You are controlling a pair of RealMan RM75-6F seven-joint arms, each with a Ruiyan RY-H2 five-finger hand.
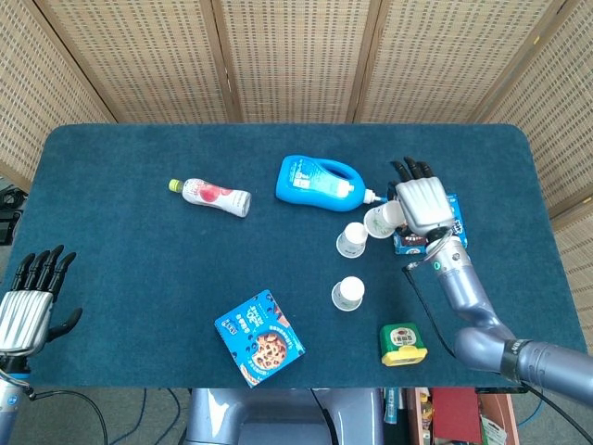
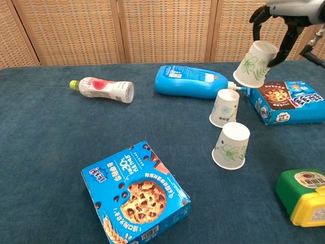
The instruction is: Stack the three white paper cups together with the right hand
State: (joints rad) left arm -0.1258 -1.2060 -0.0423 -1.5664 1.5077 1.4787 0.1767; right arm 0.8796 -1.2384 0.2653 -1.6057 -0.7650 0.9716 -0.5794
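Above the surface [image 2: 45, 152] at far right, the right robot hand [image 1: 422, 201] pinches a tilted white paper cup [image 2: 252, 65], mouth down-left, just above a second cup [image 2: 225, 107] standing upside down. Nearer sits a third cup [image 2: 231, 145], also inverted. At the near left edge, the left robot hand [image 1: 30, 301] is spread, holding nothing

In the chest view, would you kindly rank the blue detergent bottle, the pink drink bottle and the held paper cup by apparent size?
1. Blue detergent bottle, clearly largest.
2. Pink drink bottle.
3. Held paper cup in the right hand; it looks smallest, though being raised makes this less certain.
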